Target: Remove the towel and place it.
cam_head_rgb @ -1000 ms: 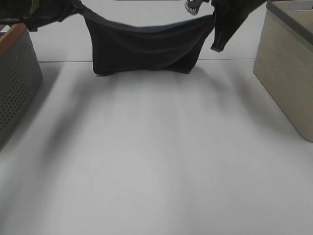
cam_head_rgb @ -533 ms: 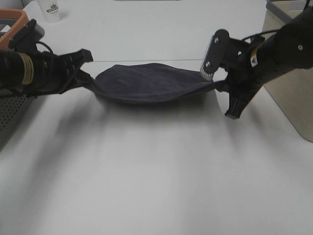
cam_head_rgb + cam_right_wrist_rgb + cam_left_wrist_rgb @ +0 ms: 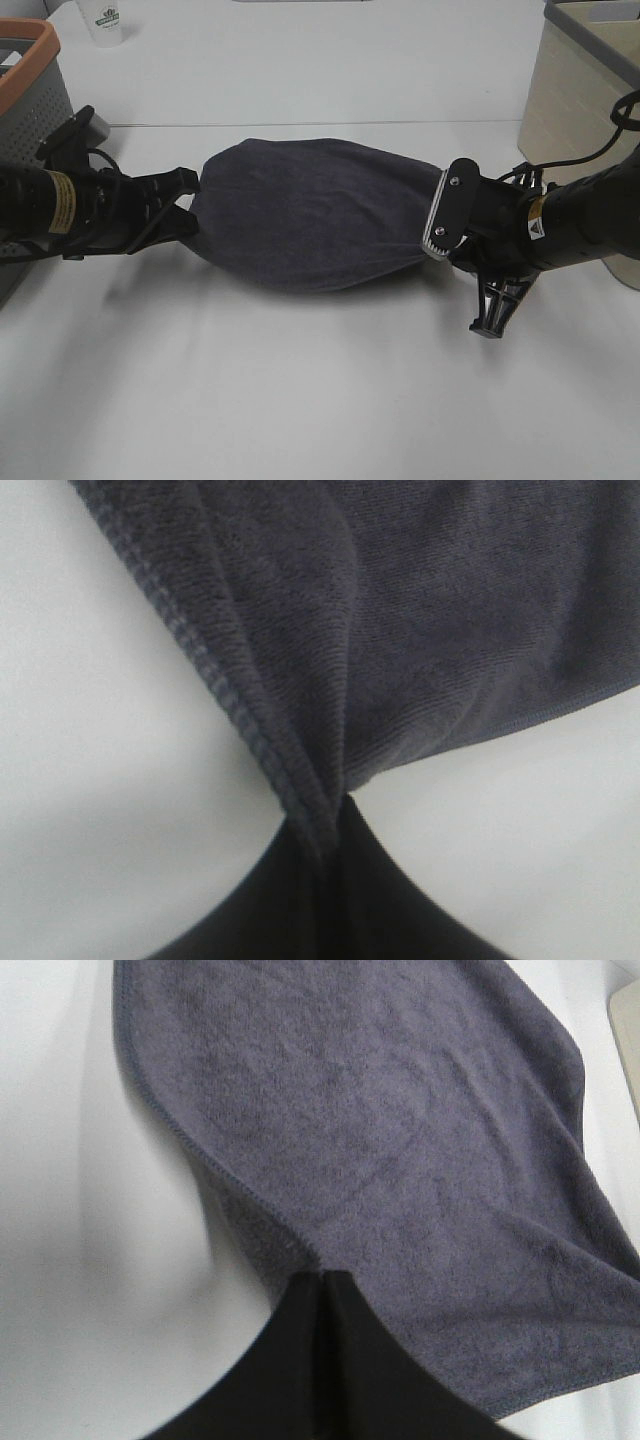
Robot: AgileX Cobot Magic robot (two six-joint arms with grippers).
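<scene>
The dark charcoal-grey towel (image 3: pixel 315 215) lies spread flat on the white table (image 3: pixel 300 390), stretched between my two grippers. My left gripper (image 3: pixel 190 205) is shut on the towel's left corner, low over the table. My right gripper (image 3: pixel 440 225) is shut on its right corner, also low. In the left wrist view the towel (image 3: pixel 400 1160) fans out from the shut jaws, its stitched hem showing. In the right wrist view the towel (image 3: pixel 400 610) bunches into the shut jaws. The white tag does not show.
A grey perforated basket with an orange rim (image 3: pixel 25 70) stands at the far left. A beige bin with a grey rim (image 3: pixel 580 110) stands at the right. A white paper cup (image 3: pixel 105 20) stands at the back left.
Both grippers have come down and toward the front with the towel. It hung in the air between them a second ago; now it lies spread on the table.
</scene>
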